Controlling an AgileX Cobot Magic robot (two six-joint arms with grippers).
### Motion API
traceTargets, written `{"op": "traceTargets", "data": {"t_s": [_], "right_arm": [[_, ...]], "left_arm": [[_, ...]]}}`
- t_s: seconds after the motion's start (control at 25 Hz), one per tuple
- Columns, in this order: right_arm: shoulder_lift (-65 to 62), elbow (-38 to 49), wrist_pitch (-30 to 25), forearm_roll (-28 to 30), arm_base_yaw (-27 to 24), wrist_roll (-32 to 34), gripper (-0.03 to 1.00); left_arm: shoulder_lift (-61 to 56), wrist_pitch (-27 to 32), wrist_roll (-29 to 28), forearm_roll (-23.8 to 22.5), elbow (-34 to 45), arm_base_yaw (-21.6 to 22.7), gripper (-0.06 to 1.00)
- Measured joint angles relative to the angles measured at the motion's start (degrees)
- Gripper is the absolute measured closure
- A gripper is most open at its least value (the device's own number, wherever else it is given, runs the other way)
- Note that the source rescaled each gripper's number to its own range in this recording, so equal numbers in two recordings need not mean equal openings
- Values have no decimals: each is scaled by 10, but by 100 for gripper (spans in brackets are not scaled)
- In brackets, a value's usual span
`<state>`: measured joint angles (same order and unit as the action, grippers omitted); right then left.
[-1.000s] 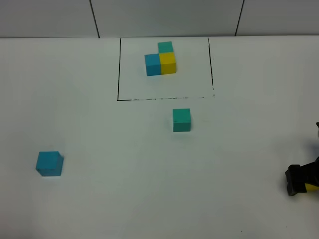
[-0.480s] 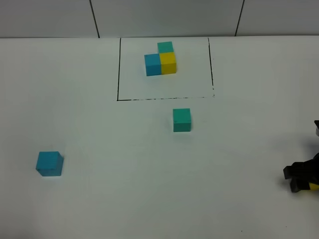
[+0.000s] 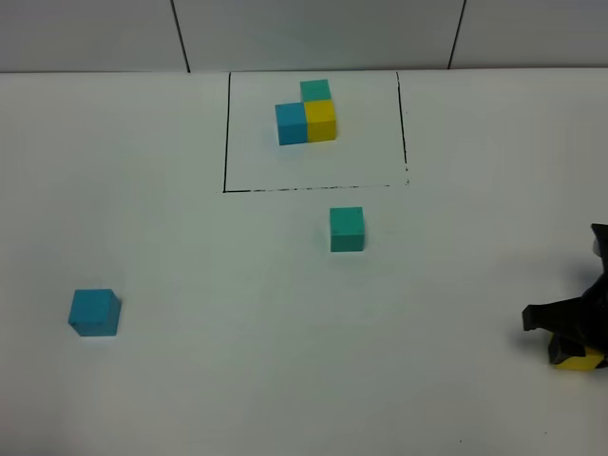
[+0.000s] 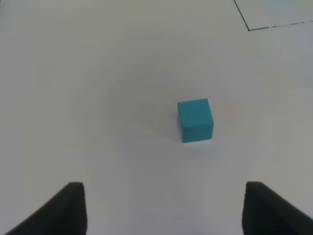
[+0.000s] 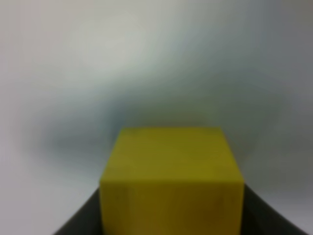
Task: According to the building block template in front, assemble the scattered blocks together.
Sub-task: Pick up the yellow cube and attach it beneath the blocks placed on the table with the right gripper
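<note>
The building block template (image 3: pixel 309 116) is a blue, yellow and teal-green L inside a thin black rectangle at the back of the table. Of the scattered blocks, the teal-green cube (image 3: pixel 347 229) sits just in front of that frame and the blue cube (image 3: pixel 94 313) lies at the front left. My right gripper (image 3: pixel 573 344) at the right edge is shut on the yellow cube (image 3: pixel 580 362). In the right wrist view the yellow cube (image 5: pixel 172 181) fills the gap between the dark fingers (image 5: pixel 80 224). My left gripper (image 4: pixel 168 211) is open and empty, high above the table and well away from the blue cube (image 4: pixel 195 120).
The white table (image 3: pixel 209 380) runs back to a grey panelled wall (image 3: pixel 313 33). A corner of the black frame line (image 4: pixel 254 27) shows in the left wrist view. The left arm is out of the exterior high view.
My right gripper has moved left into view with the yellow cube between its fingers. The blue and teal-green cubes have not moved.
</note>
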<state>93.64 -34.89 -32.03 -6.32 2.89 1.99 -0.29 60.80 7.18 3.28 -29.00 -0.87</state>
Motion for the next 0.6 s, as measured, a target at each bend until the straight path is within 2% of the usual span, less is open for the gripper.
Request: {"op": "traceTargets", "data": {"t_s": [0.16,0.36,0.6], "right_arm": [[-30,-3,-21,-1,78,40,95],[-38,-19,-30,1,206,153,95],[17,-139,-63,17,309,256,95]], "left_arm": [[0,0,0,0,0,0,41],[0,0,0,0,0,0,41],[0,0,0,0,0,0,41]]}}
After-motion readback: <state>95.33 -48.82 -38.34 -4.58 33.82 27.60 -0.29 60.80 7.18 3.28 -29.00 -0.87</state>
